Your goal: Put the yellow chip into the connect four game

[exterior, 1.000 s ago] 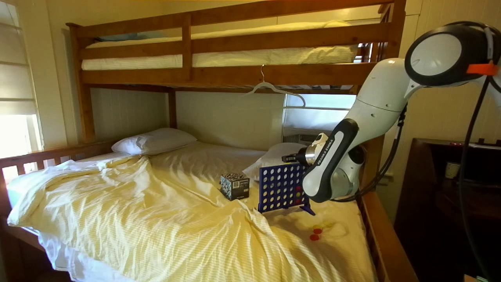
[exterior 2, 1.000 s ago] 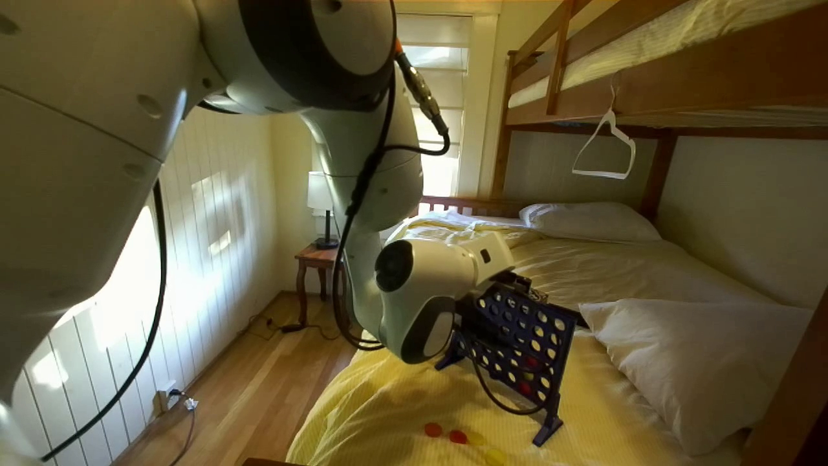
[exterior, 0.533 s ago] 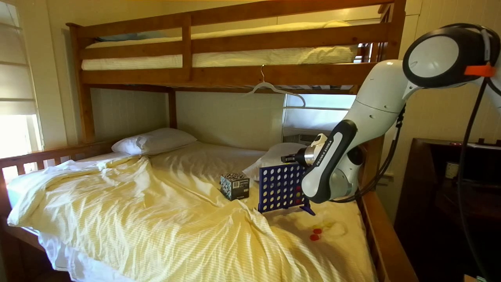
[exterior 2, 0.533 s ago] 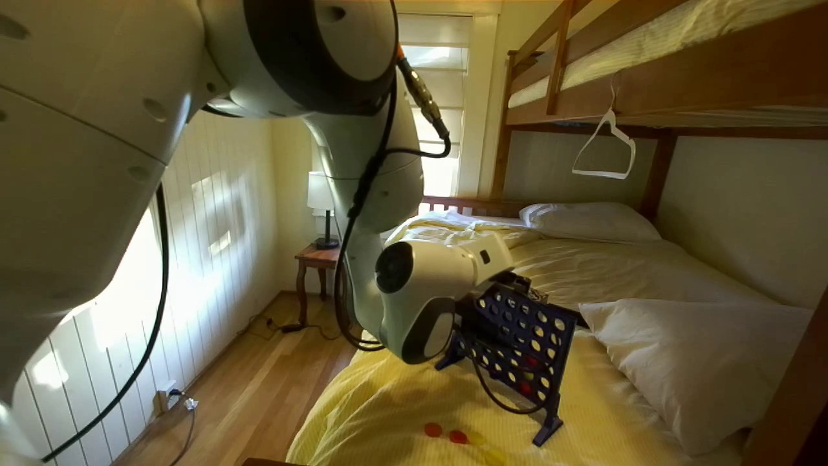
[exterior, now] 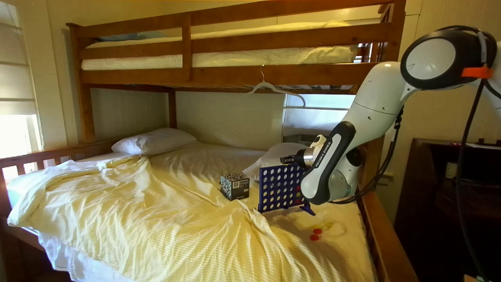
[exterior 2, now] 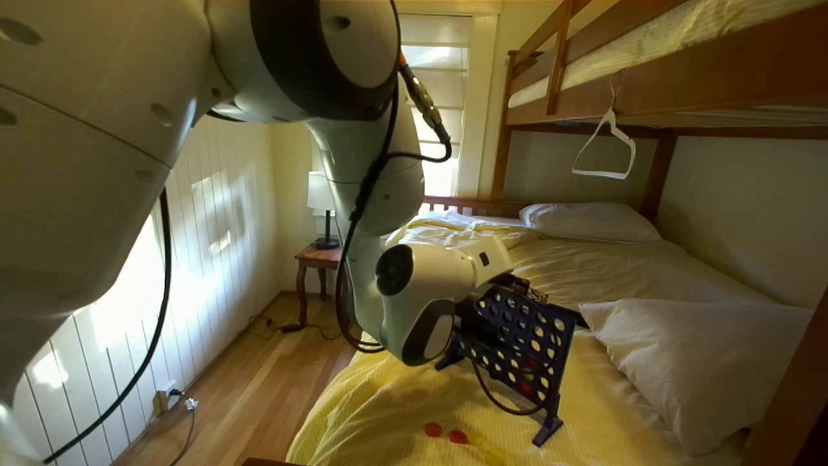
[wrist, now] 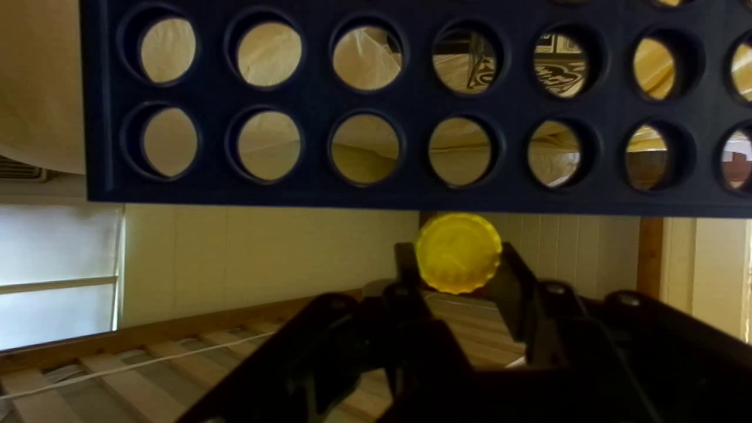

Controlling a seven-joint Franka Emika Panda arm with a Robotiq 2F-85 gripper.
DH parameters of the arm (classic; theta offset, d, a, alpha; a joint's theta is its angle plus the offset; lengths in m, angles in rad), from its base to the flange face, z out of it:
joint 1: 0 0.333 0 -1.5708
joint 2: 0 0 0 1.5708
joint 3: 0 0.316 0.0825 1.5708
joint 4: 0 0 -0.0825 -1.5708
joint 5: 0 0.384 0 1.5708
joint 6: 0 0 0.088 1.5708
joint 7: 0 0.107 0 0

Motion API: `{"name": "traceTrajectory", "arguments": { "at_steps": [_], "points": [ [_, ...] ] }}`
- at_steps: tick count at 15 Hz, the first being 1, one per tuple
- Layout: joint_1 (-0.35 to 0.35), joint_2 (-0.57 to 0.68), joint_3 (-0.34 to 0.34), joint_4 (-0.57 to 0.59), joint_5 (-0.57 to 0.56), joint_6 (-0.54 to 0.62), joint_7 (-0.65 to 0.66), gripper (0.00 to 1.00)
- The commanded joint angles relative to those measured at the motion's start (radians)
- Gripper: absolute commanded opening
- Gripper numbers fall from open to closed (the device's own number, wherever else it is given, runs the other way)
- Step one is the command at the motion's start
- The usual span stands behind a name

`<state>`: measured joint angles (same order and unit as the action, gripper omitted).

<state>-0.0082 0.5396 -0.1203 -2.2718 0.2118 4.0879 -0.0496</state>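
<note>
Yellow chip (wrist: pixel 458 251): bright, round, scalloped rim, face full-on in wrist view. Gripper (wrist: pixel 458 257) clasps it, dark fingers (wrist: pixel 512 291) on opposite sides of rim. Chip at top edge of upright dark blue connect four game (wrist: pixel 416 103), contact unclear.
</note>
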Motion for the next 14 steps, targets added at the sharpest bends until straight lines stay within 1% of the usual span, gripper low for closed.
{"name": "traceTrajectory", "arguments": {
  "at_steps": [1, 14],
  "points": [
    [-0.008, 0.029, 0.005, 0.028, -0.009, 0.028, -0.012, 0.1],
    [-0.009, 0.049, 0.005, 0.026, -0.011, 0.04, -0.013, 0.1]
  ]
}}
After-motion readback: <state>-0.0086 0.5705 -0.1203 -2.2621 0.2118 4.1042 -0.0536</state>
